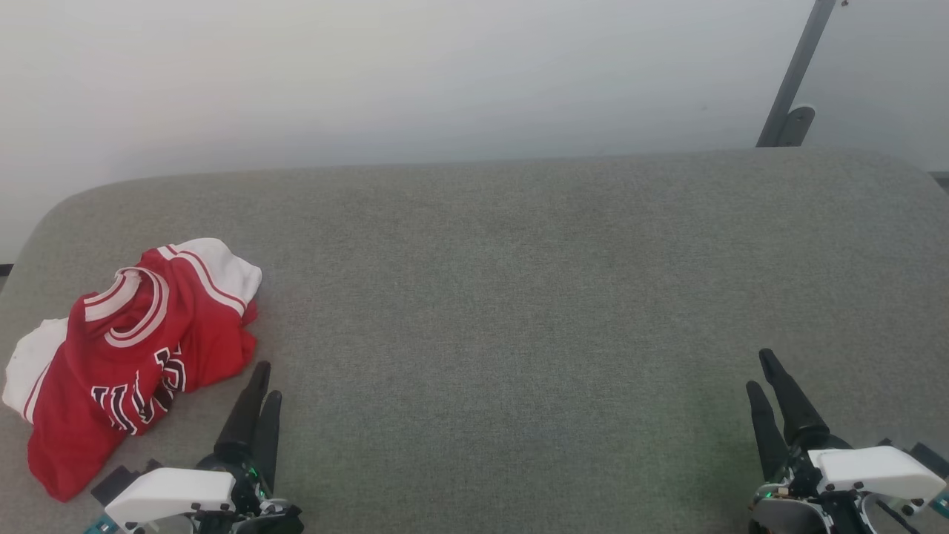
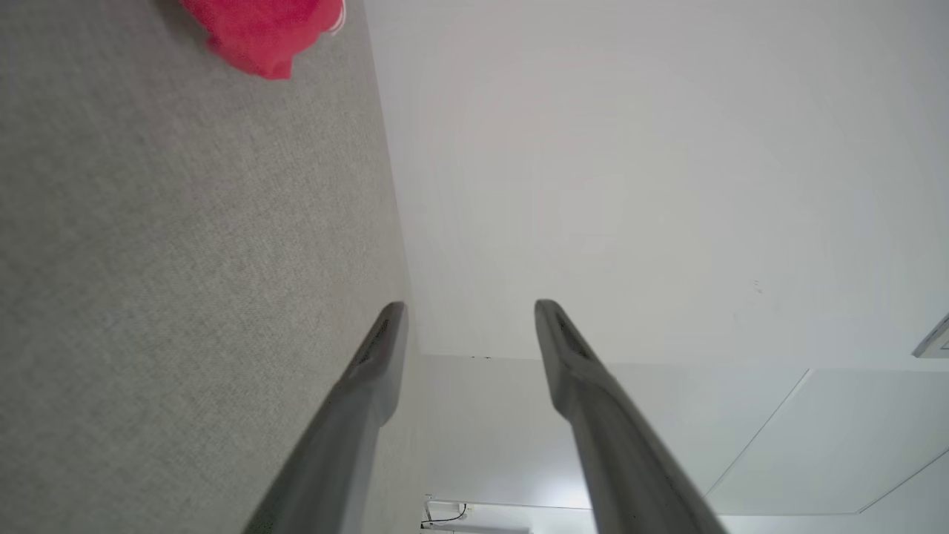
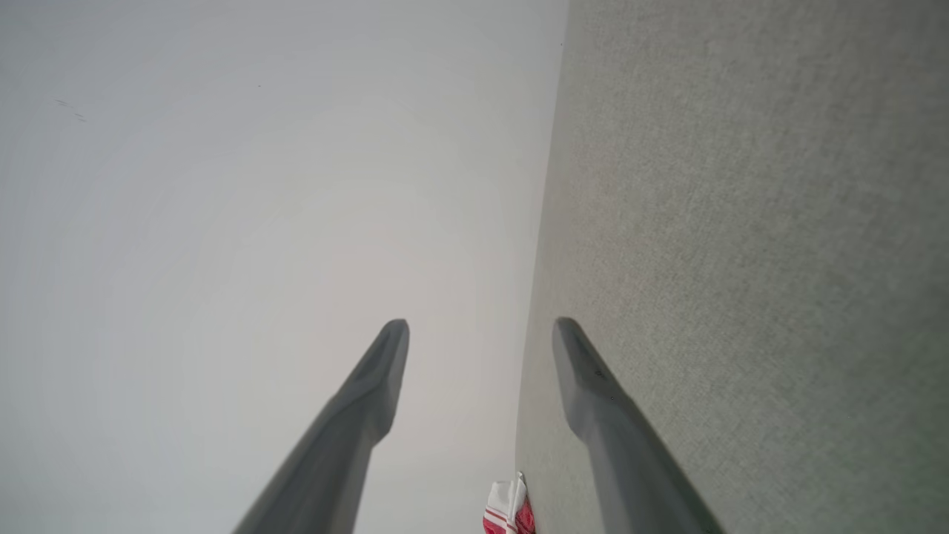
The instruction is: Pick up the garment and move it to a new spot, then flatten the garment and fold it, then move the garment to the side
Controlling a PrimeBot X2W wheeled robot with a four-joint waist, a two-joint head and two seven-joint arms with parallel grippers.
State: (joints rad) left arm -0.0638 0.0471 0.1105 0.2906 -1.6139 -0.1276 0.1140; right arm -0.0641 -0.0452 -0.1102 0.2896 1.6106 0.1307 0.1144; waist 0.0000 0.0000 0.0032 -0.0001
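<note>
Both left fingers (image 1: 241,415) and right fingers (image 1: 792,400) are hanging open and empty; that floppy, light red jersey (image 1: 141,356) is probably wanting a collar (image 1: 159,304) pinch.

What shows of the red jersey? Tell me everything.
The garment is a red jersey of thin, soft-looking cloth with white short sleeves, red-and-white striped trim at the neck and armholes, and dark, white-outlined lettering across the chest, too buckled to read whole. It lies crumpled and bunched, neck opening facing up, at the near left of the grey cloth-covered table, resting on that alone. The left gripper stands open just to its right, apparently not touching it.
</note>
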